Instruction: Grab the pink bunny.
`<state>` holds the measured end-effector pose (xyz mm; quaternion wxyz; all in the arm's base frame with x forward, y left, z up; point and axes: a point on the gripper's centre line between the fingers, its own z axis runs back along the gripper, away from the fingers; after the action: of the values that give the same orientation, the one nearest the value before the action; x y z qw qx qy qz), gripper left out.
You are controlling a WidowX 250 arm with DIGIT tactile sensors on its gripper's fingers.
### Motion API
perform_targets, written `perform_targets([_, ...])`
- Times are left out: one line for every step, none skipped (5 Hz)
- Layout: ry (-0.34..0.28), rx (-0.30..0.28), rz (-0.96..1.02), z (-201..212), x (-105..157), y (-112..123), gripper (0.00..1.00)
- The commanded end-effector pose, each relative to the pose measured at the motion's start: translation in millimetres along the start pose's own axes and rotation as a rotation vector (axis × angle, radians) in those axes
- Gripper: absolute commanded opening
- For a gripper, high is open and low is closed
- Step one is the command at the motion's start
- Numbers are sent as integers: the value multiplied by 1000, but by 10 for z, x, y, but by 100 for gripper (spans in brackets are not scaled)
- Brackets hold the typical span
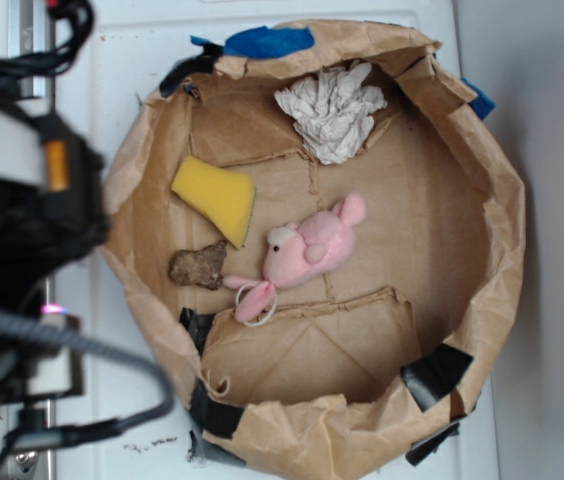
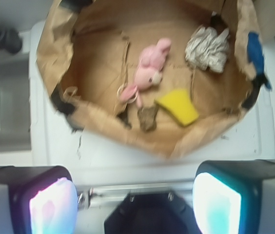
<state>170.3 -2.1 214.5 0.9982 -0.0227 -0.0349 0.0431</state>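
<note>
- Right up against the wrist lens sit the two fingers of the gripper, pads glowing pinkish on one side and teal on the other, spread wide with nothing between them.
- So the jaws are released and the hand hangs well short of the paper bag nest, over the white surface outside its near wall.
- Down on the nest floor lies the pink bunny, close to the middle, on its side, whitish face patch turned toward the yellow sponge wedge.
- One ear pokes up and away from the body, the other trails toward the small white ring loop just beside the torn cardboard flap.
- Neighbours: a brown lumpy scrap sits near the bunny's head end, the sponge just beyond it, and the crumpled white paper ball is well apart near the far wall.
- Judgement on the step: this looks like the approach, reach not yet committed.
- To do it well, I'd carry the open fingers over the crumpled rim first, clearing it before dropping.
- Aim for the rounded body rather than an ear or the ring; the plush should squash and hold.
- Line the jaws across the bunny's narrow axis, so they straddle the belly.
- Watch the brown scrap side: a finger landing there could pinch the wrong thing or nudge the toy away.
</note>
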Motion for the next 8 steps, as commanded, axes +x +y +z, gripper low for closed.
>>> perform_targets([-39, 4, 20, -153, 542, 62, 100])
perform_targets([-16, 9, 12, -327, 712, 40, 100])
perform_targets([-51, -51, -42, -150, 759, 10, 100])
perform_targets([-51, -51, -42, -150, 759, 10, 100])
perform_targets([-51, -51, -42, -150, 759, 10, 100])
perform_targets([-51, -51, -42, -150, 759, 10, 100])
perform_targets([-51, -51, -42, -150, 759, 10, 100])
perform_targets([-11, -15, -37, -582, 794, -183, 100])
